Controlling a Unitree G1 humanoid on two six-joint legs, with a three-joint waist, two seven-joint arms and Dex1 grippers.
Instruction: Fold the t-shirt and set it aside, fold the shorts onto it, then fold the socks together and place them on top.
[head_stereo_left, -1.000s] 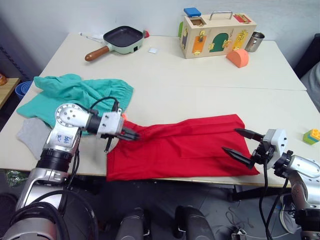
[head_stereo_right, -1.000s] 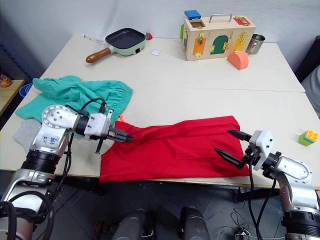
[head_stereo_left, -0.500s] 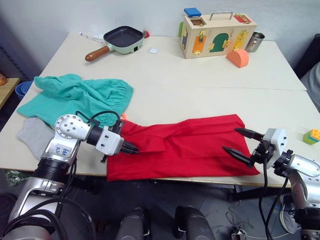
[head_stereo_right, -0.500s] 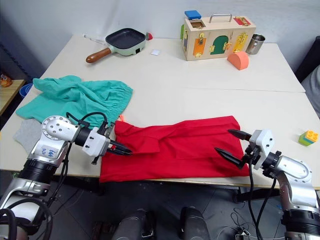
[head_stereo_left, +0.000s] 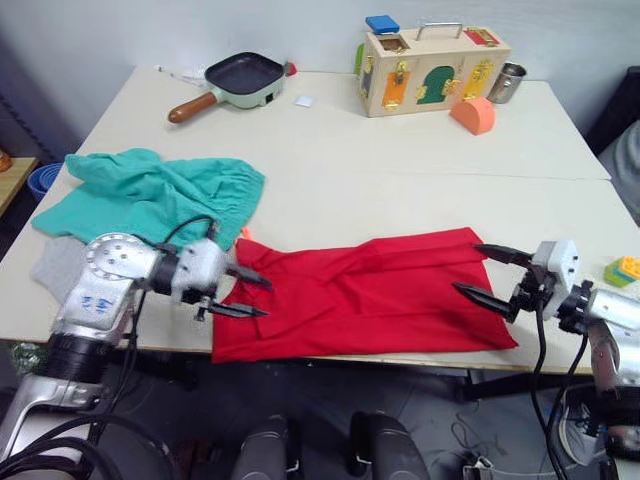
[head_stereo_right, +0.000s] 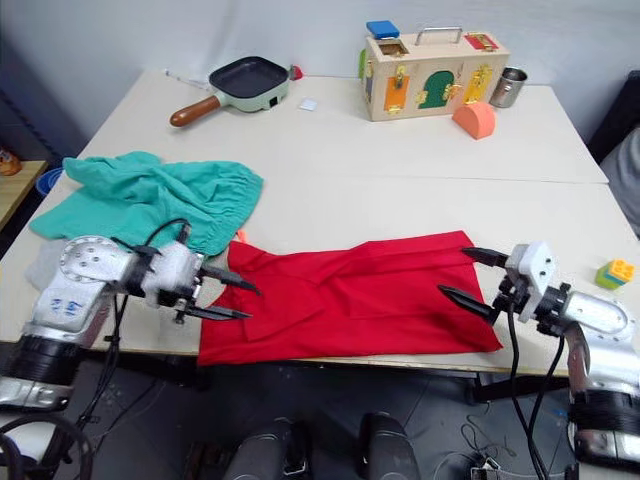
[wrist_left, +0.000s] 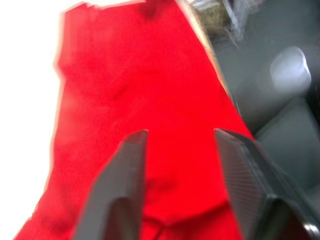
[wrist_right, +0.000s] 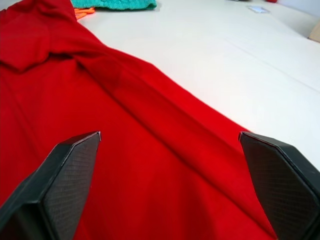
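The red t-shirt (head_stereo_left: 370, 295) lies folded into a long band along the table's front edge, its front hem hanging slightly over. My left gripper (head_stereo_left: 262, 298) is open at the shirt's left end, fingers spread just above the cloth and holding nothing; the left wrist view shows red fabric (wrist_left: 150, 90) beyond the fingers. At the shirt's right end my right gripper (head_stereo_left: 468, 268) stands wide open over the cloth (wrist_right: 125, 150). The teal shorts (head_stereo_left: 150, 195) lie crumpled at the left, an orange drawstring (head_stereo_left: 245, 233) peeking out. A grey sock (head_stereo_left: 50, 265) lies beside them, partly hidden by my left arm.
A frying pan (head_stereo_left: 245, 75) sits at the back left. A wooden latch box (head_stereo_left: 435, 65), a metal cup (head_stereo_left: 510, 82) and an orange block (head_stereo_left: 474, 115) stand at the back right. A small toy brick (head_stereo_left: 625, 270) lies at the right edge.
My left gripper was shut on the shirt's left end, drew toward the front edge, and has now opened and let the cloth go. The right gripper stays open.
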